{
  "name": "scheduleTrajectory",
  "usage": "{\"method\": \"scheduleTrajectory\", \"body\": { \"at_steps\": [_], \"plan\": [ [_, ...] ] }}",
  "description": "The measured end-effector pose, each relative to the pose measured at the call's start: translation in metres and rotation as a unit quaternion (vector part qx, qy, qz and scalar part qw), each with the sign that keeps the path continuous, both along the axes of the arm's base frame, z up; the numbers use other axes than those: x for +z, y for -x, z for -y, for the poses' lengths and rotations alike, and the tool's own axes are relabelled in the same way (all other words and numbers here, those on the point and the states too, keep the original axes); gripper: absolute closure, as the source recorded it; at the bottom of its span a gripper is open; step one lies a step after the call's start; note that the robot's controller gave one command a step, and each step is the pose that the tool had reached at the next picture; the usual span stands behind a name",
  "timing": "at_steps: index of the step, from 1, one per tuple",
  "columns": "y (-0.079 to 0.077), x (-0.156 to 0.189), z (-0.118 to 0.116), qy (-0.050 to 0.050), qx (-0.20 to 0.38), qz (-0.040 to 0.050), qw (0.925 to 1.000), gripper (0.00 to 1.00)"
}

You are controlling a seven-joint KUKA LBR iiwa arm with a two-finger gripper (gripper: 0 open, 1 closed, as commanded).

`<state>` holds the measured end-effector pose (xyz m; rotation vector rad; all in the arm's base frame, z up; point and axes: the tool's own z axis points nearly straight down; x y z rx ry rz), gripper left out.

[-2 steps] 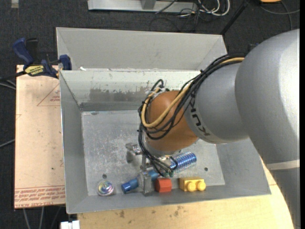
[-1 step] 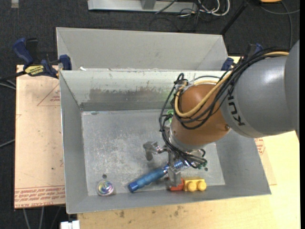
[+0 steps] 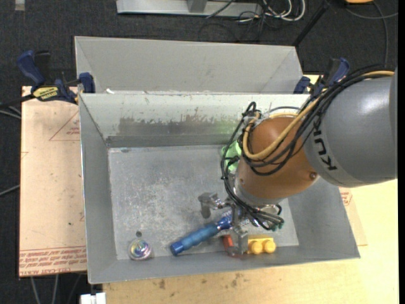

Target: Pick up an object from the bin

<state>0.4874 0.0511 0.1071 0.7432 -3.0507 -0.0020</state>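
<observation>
My gripper [image 3: 221,223] hangs low over the front middle of the bin, under the arm's orange cover. It is open. One grey finger [image 3: 205,203] shows up-left of a blue rod-shaped thing [image 3: 197,236], and the other finger [image 3: 238,244] shows down-right of it. The rod lies slantwise on the floor, and its upper right end sits between the two fingers. A yellow toy brick [image 3: 261,246] lies just right of the lower finger, with a small red piece [image 3: 226,238] beside it.
A small shiny round thing [image 3: 139,250] lies in the front left corner. A pale green thing [image 3: 231,151] peeks out behind the orange cover near the back wall. The arm and its cables hide the bin's right half.
</observation>
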Motion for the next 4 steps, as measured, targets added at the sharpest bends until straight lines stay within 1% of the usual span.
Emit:
{"method": "scheduleTrajectory", "body": {
  "at_steps": [1, 2, 3, 4],
  "plan": [
    [-0.002, -0.036, -0.002, -0.002, 0.021, 0.0088, 0.9997, 0.00],
    [-0.004, -0.036, -0.003, -0.003, 0.019, 0.0113, 0.9997, 0.00],
    [-0.003, -0.036, -0.003, -0.003, 0.019, 0.0099, 0.9998, 1.00],
    [-0.005, 0.026, -0.004, 0.000, 0.018, 0.0038, 0.9998, 1.00]
  ]
}}
